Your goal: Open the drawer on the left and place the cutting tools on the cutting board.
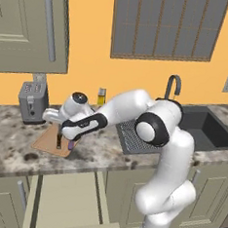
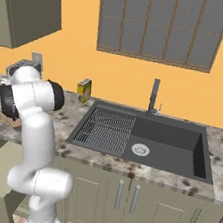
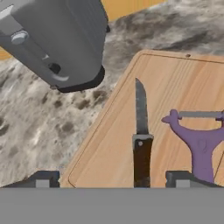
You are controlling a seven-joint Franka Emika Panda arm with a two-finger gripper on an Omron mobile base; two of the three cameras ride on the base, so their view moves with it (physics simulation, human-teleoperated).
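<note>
Wooden board (image 3: 175,109) held knife (image 3: 141,140) and purple peeler (image 3: 199,142) side by side; gripper (image 3: 113,179) hung open over knife handle, toaster (image 3: 61,39) beside.

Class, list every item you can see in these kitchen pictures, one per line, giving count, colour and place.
cutting board: one, light-brown, on counter by toaster
knife: one, silver blade, dark handle, lying on board
peeler: one, purple, on board beside knife
toaster: one, grey, on counter at the wall
drawer: one, pale inside, open below counter
box: one, yellow, at the wall
draining rack: one, dark, in sink
faucet: one, dark, behind sink
tool: one, dark fingers, open above knife handle
</note>
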